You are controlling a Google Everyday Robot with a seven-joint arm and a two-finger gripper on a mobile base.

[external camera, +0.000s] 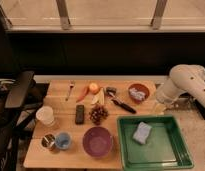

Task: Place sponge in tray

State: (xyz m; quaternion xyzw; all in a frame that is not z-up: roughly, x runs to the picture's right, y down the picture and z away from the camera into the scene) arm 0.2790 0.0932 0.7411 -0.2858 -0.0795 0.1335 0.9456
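Table [71, 156]: green tray [168, 150], purple bowl [97, 141], remote [80, 114], white cup [45, 115]; claw [161, 104] over right edge.

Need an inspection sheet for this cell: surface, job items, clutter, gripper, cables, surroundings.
Surface: wooden table, things spread over most of it.
Job's things: sponge lies flat inside the green tray, in its left half.
Clutter: purple bowl, blue cup, can, white cup, remote, dark bunch, banana, orange, carrot, fork, peeler, red bowl.
Grippers: gripper at the end of the white arm, behind the tray's far edge, apart from the sponge.
Cables: nothing seen.
Surroundings: window above a dark wall; dark chair at left.
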